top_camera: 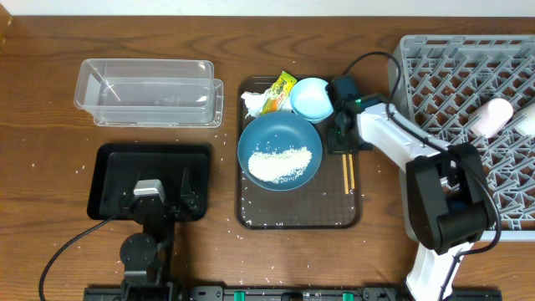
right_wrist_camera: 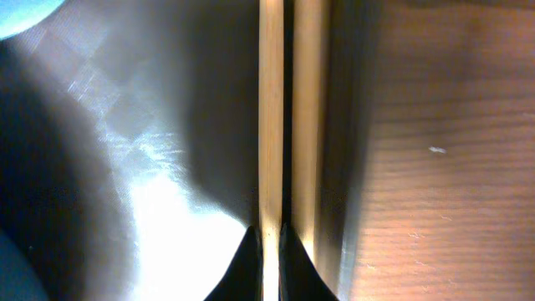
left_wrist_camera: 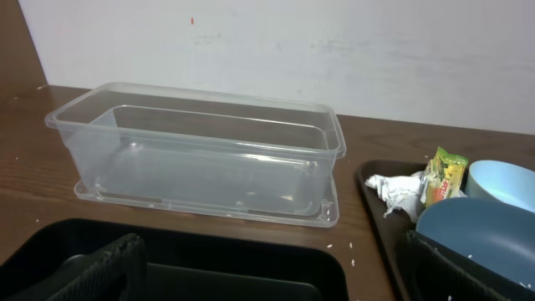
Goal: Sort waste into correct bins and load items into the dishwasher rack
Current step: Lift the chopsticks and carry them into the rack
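The grey dishwasher rack (top_camera: pixel 443 67) fills the frame's right, with a pink cup (top_camera: pixel 491 114) and a white cup (top_camera: pixel 527 124) lying inside. The brown tray (top_camera: pixel 251 213) lies mid-frame. The clear tub (top_camera: pixel 146 92) is at upper left, and below it is the black tray (top_camera: pixel 113 180), with the left tool (top_camera: pixel 160 199) spread apart above it. The brown tray carries the dark-blue dish (top_camera: pixel 276 134) with rice (top_camera: pixel 280 163), the light-blue bowl (top_camera: pixel 311 99), the tissue (top_camera: pixel 253 103), the wrapper (top_camera: pixel 278 90) and the chopsticks (top_camera: pixel 348 174), one of them pinched by the right tool (right_wrist_camera: pixel 270 251).

- White rice (top_camera: pixel 280 163) lay heaped in the dark-blue dish (top_camera: pixel 251 138).
- Crumpled tissue (top_camera: pixel 253 103), wrapper (top_camera: pixel 278 90) and light-blue bowl (top_camera: pixel 311 99) sat just behind it.
- Thin chopsticks (top_camera: pixel 349 171) lay parallel at its right.
- A pink cup (top_camera: pixel 489 115) and white cup (top_camera: pixel 525 124) lay in the grey rack (top_camera: pixel 451 75).
- The clear tub (top_camera: pixel 146 63) and black tray (top_camera: pixel 113 180) sat left.
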